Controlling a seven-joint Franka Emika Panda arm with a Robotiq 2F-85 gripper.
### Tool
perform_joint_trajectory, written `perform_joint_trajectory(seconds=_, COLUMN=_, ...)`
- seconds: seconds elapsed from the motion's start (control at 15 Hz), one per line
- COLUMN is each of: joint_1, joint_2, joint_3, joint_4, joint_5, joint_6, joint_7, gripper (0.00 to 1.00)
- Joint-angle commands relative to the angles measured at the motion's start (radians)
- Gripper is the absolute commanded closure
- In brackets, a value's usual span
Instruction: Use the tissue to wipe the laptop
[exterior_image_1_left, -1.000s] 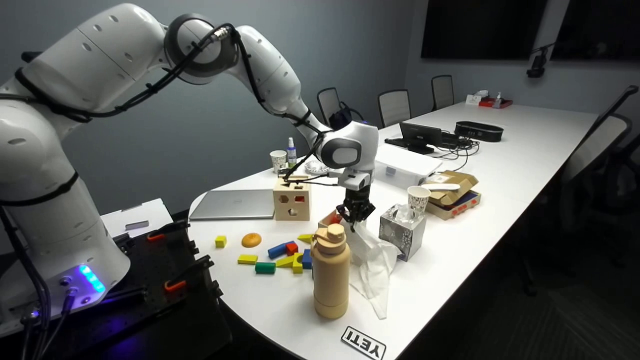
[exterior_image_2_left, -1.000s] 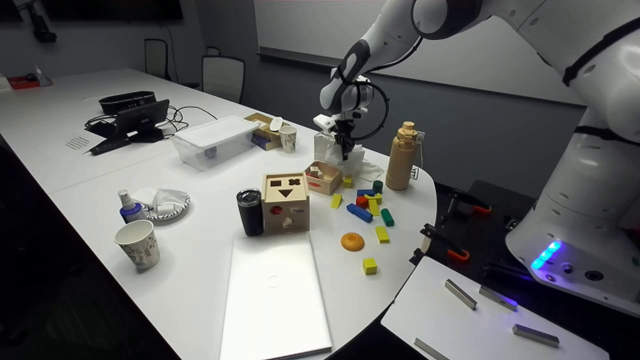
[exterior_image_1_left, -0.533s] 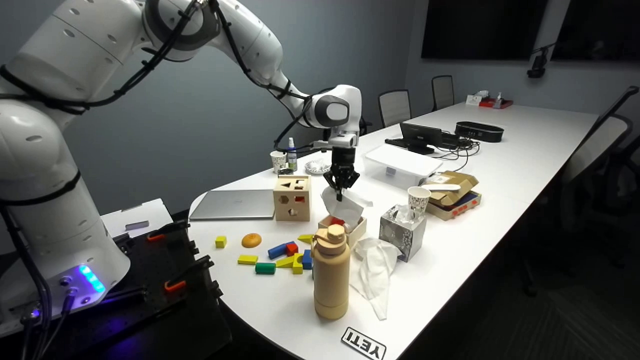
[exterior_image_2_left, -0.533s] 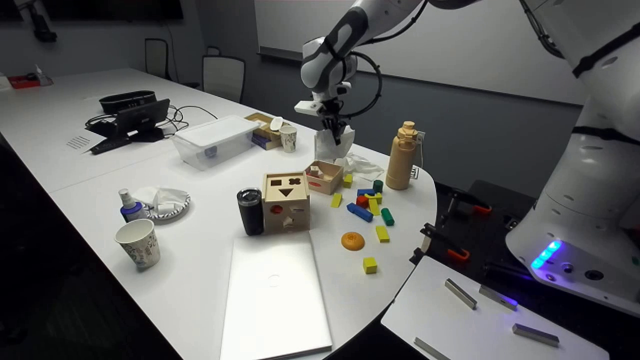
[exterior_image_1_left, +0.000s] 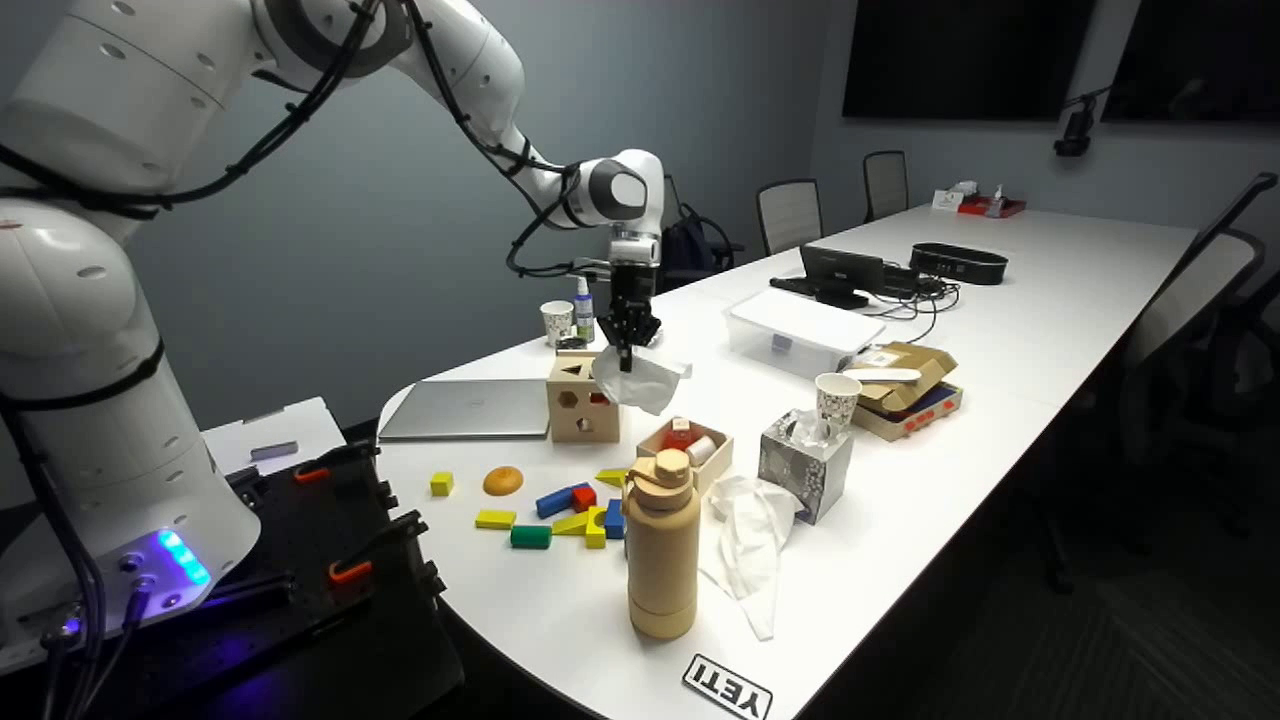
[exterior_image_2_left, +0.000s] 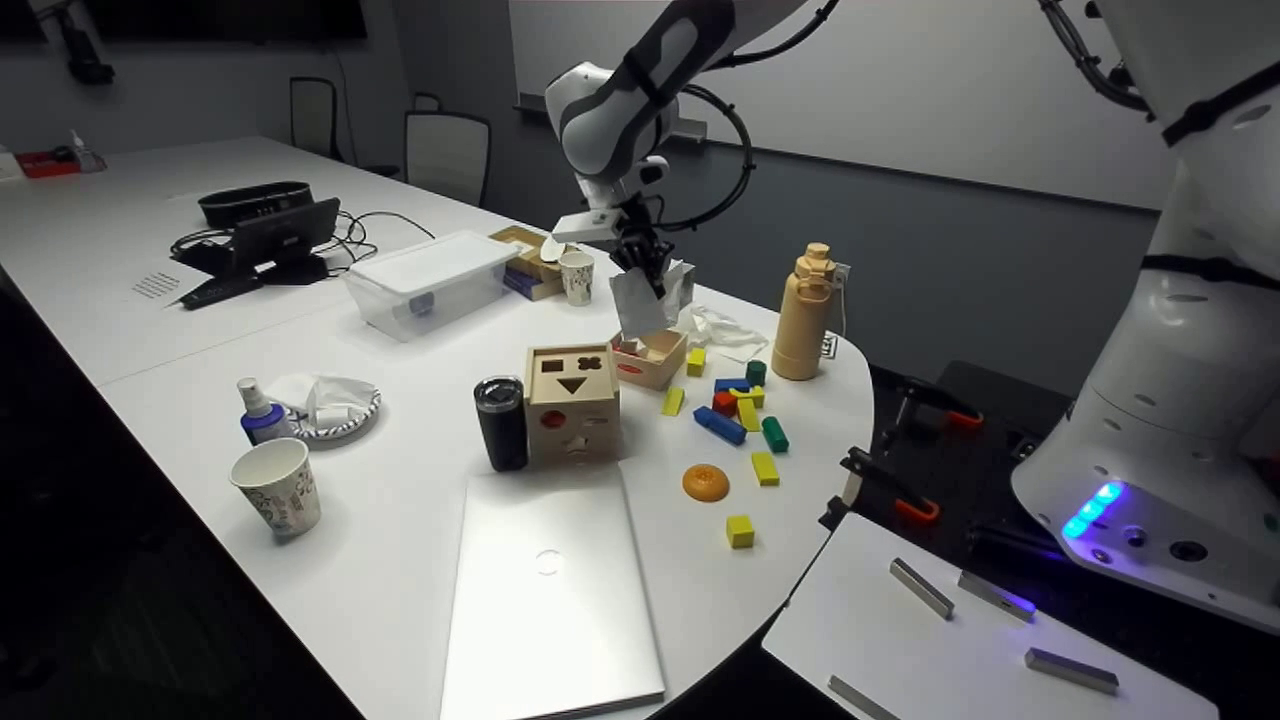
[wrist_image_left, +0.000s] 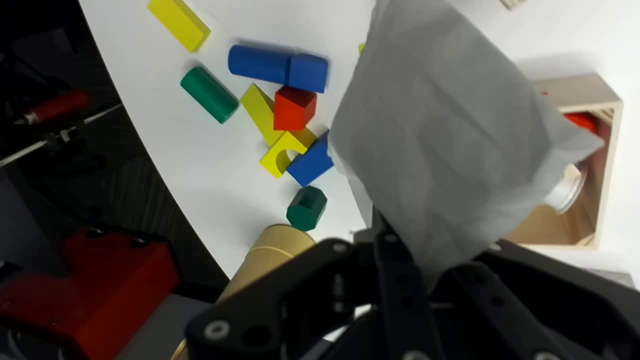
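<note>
- grey wall (exterior_image_1_left: 390, 290) behind a white worktop (exterior_image_1_left: 850, 570)
- gripper (exterior_image_1_left: 626, 360) clamped on a raised tissue (exterior_image_1_left: 650, 386)
- in an exterior view, laptop (exterior_image_1_left: 470, 408) left of the tissue

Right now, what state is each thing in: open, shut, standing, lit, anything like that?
Held tissue: hanging from the jaws
Jaws: shut on that tissue
Silver laptop: closed, lying flat
Loose tissue: rumpled, lying down
Tissue box: upright
Tan bottle: upright, capped
Black tumbler: upright, lidded
Clear bin: lid on
Wooden tray: open, things inside
Spray bottle: upright
Base light: glowing blue
</note>
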Motion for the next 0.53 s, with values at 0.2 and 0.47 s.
perform_joint_trajectory(seconds=0.2, joint_1=0.121, joint_2=-0.015, joint_3=0.066, joint_4=-0.095, joint_5=-0.149, joint_6=0.014, joint_7=0.021, gripper=1.00)
perform_joint_trajectory(seconds=0.47, joint_1=0.139, joint_2=0.007, joint_3=0.091, joint_4=-0.079, joint_5=-0.180, joint_6=0.012, joint_7=0.023, gripper=0.98)
